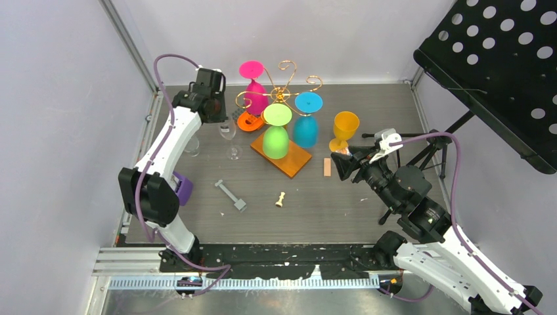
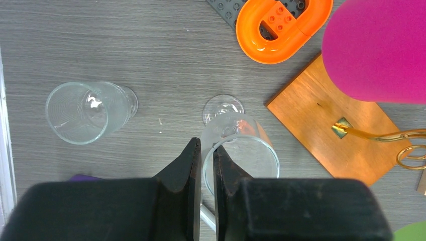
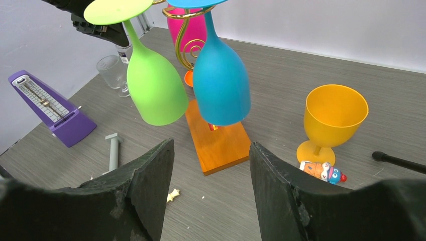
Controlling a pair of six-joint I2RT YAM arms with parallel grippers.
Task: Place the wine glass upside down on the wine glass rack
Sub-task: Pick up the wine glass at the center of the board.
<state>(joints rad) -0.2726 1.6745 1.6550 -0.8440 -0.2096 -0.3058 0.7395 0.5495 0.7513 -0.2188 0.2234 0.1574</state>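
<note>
A clear wine glass (image 2: 251, 150) stands upright on the table left of the wine glass rack (image 1: 282, 93), with its foot (image 2: 223, 107) showing beyond the bowl. My left gripper (image 2: 207, 146) comes down from above and is shut on the glass's near rim, one finger outside the bowl and one inside. From the rack's gold arms hang a pink glass (image 1: 253, 82), a green one (image 1: 276, 134) and a blue one (image 1: 306, 125), all upside down over the wooden base (image 2: 321, 125). My right gripper (image 3: 211, 150) hovers open and empty, facing the rack from the right.
A yellow goblet (image 3: 335, 113) stands right of the rack beside a small toy figure (image 3: 321, 170). Left of the wine glass stands a clear tumbler (image 2: 85, 111). An orange link (image 2: 281, 27), purple metronome (image 3: 50, 108), grey bolt (image 1: 230, 195) and black perforated stand (image 1: 499, 65) are around.
</note>
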